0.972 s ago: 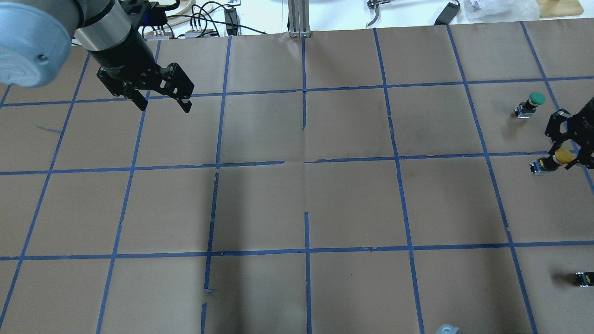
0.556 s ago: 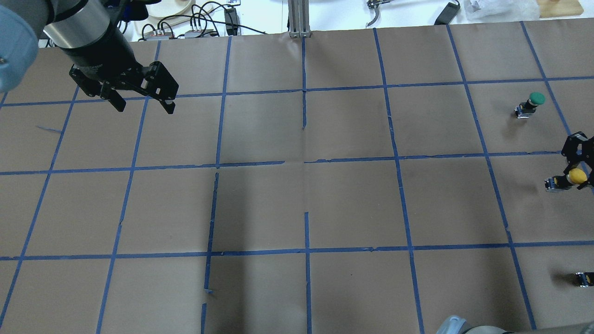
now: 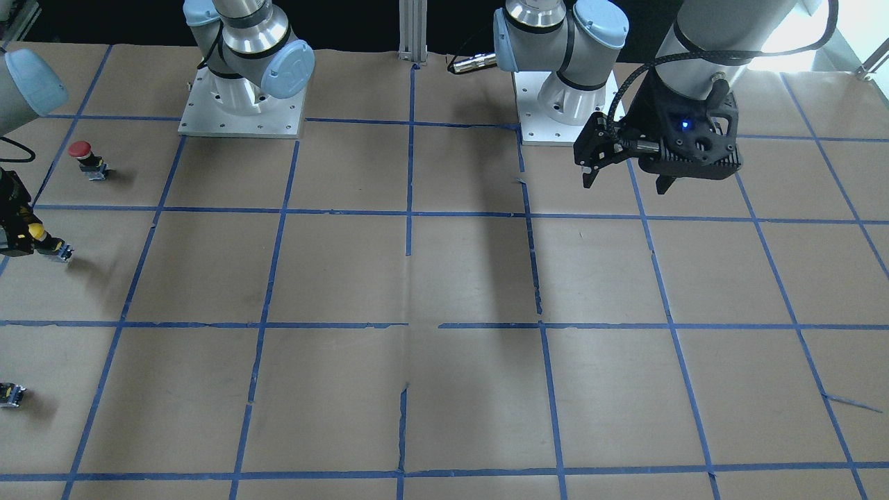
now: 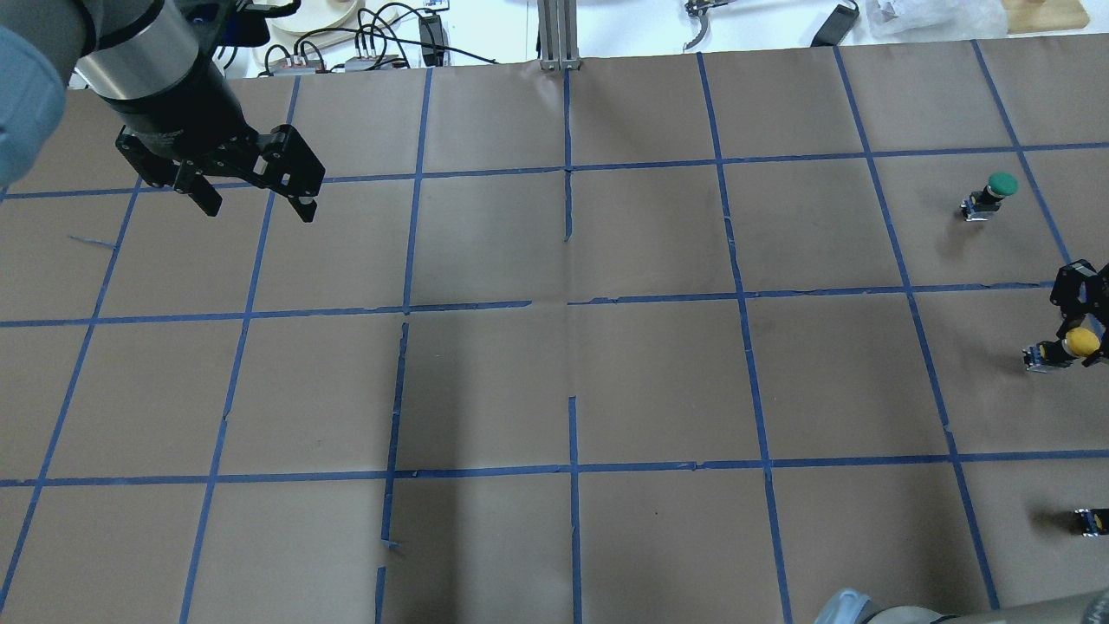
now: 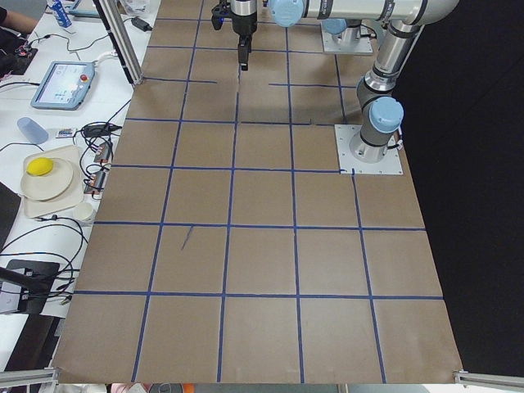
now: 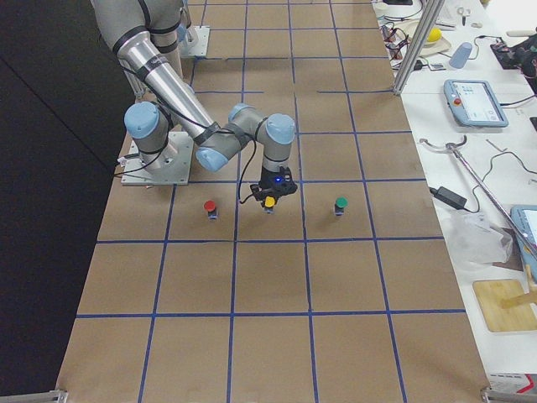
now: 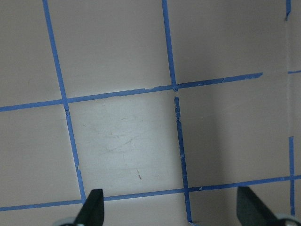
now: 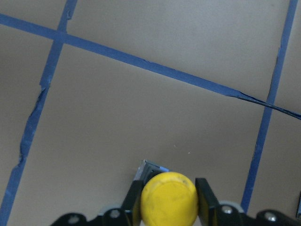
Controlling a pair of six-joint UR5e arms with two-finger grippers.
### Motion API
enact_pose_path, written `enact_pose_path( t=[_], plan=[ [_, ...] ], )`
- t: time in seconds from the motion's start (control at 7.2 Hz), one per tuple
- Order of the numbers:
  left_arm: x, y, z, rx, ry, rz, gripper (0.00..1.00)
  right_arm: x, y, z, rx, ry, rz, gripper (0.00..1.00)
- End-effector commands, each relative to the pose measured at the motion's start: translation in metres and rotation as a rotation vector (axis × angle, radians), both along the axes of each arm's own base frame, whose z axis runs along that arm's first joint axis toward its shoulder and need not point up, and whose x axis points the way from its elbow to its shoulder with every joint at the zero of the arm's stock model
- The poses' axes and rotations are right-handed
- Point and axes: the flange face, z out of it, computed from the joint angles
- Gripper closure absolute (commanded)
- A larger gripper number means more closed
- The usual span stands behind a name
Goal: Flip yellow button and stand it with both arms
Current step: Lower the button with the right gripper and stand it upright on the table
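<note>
While the right gripper [image 8: 169, 184] has the button: its fingers are clamped on either side of the yellow cap, seen head-on in the right wrist view, with a corner of the grey base showing beyond it.
Button [image 4: 1079, 341]: far out on the robot's right side of the table, low over the paper. It looks tilted, cap towards the gripper and base angled away. Whether the base touches the paper I cannot tell.
Left gripper [image 4: 258, 210]: fingers apart and empty, hanging over the far left squares, well apart from the button.
Step in hand: most likely setting the button down on its base, cap up.
Doing it well: bring the body square to the table before letting go. A stubby base under a wide cap will probably tip if released while leaning. Lower until the base sits flat, then part the fingers slowly and lift straight up so the cap is not dragged.
Left arm's part: too far off to steady anything. A second contact would call for a long reach across.
Neighbours: a green button [image 4: 1001, 184] and a red button [image 3: 81, 149] stand either side of the yellow one, each a square away.
In the way: nothing touches the button but the fingers. The neighbours are clear of a straight descent, though a sideways swing could reach them.
</note>
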Motion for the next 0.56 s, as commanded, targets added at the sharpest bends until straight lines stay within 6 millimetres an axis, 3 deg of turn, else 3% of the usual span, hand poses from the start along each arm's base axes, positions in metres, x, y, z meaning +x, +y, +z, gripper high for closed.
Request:
enact_pose_path(
  t=[0.0, 0.14, 0.42],
  plan=[
    [-0.001, -0.001, 0.003, -0.007, 0.023, 0.032, 0.00, 0.001, 0.001, 0.000, -0.008, 0.006, -0.054, 0.31],
    [-0.001, 0.000, 0.003, -0.005, 0.023, 0.032, 0.00, 0.004, 0.000, 0.005, -0.016, 0.008, -0.069, 0.30],
    [-0.001, -0.001, 0.004, -0.008, 0.026, 0.032, 0.00, 0.011, 0.002, 0.046, -0.024, 0.012, -0.066, 0.26]
  ],
)
